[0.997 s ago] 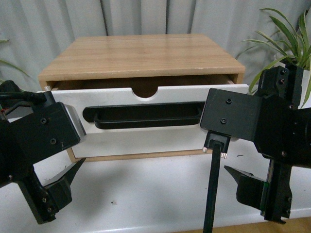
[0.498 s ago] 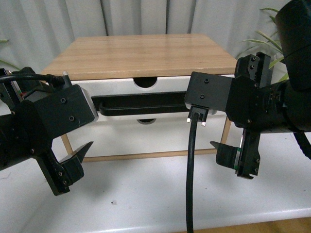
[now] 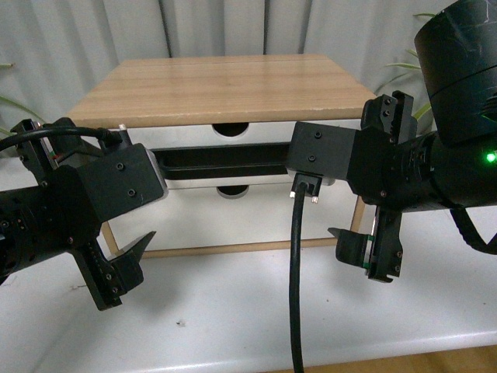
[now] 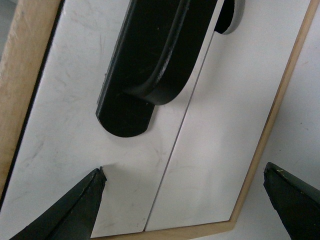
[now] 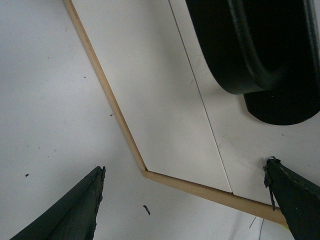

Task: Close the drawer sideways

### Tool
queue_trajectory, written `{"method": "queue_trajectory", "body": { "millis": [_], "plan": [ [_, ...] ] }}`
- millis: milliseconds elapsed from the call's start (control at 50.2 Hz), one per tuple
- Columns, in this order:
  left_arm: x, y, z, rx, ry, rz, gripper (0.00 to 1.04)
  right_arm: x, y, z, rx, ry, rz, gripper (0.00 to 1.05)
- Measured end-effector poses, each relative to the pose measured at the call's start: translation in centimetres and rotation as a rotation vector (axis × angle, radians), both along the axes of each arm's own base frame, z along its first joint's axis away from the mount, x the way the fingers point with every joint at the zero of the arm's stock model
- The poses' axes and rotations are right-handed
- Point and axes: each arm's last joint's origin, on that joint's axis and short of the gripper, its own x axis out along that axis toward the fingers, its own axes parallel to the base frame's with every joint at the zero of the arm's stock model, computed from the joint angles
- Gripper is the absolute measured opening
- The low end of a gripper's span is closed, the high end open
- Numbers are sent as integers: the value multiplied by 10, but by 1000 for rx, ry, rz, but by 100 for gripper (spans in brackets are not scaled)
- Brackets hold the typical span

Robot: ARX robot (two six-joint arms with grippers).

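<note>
The drawer [image 3: 264,134] sits pushed in flush under the wooden cabinet top [image 3: 225,85]. Its white front shows the long black bar handle [image 3: 221,162] and the notch [image 3: 227,130]. My left gripper [image 3: 116,272] is open and empty in front of the drawer's left end. My right gripper [image 3: 365,252] is open and empty in front of its right end. In the left wrist view the gripper [image 4: 182,200] faces the drawer front [image 4: 65,125] and the handle [image 4: 150,60]. In the right wrist view the gripper [image 5: 185,205] faces the drawer front [image 5: 260,150] and the handle [image 5: 260,50].
A plain white drawer front [image 3: 233,221] without a handle lies below the drawer. The cabinet stands on a white table [image 3: 248,311]. A grey curtain [image 3: 233,27] hangs behind. Plant leaves [image 3: 404,66] show at the back right. A black cable [image 3: 295,287] hangs from the right arm.
The drawer has slid from pulled out to flush with the cabinet. Both arms have moved forward toward the cabinet front.
</note>
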Motion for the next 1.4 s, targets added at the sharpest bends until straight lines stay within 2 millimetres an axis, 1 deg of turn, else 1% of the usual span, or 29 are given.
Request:
{"method": "queue_trajectory", "body": {
  "millis": [159,219,339,439,518,598,678,718,797,877,957,1096,1176,1316,1395],
  "plan": [
    [-1,-1,2,-3,-9,-6,98,-2,-1,0,1,2,0,98],
    [-5,-1,6,-6,-28,-4,98,-6,-2,2,4,-3,-1,98],
    [-16,1,14,-14,-51,-2,98,-21,-7,10,36,-10,-7,98],
    [-30,4,19,-32,-53,6,98,-36,-14,20,90,-23,-19,98],
    [-50,10,25,-71,-47,24,98,-55,-23,33,177,-55,-56,98],
    [-63,14,28,-102,-40,37,98,-69,-28,38,248,-69,-92,98],
    [-80,23,33,-141,-40,84,98,-88,-39,42,341,-88,-169,98],
    [-95,31,38,-186,-41,140,98,-103,-49,45,412,-102,-258,98],
    [-106,38,43,-229,-49,179,98,-117,-57,49,467,-124,-327,98],
    [-123,48,53,-311,-72,248,98,-137,-70,54,569,-155,-436,98],
    [-142,59,63,-430,-102,318,98,-160,-84,56,683,-188,-560,98],
    [-163,69,64,-603,-94,396,98,-187,-98,49,807,-212,-702,98],
    [-178,76,65,-759,-91,454,98,-205,-105,43,899,-237,-797,98],
    [-191,84,58,-938,-79,512,98,-220,-112,35,1011,-292,-874,98],
    [-195,90,54,-1073,-69,552,98,-221,-115,34,1054,-314,-927,98]
  ]
}}
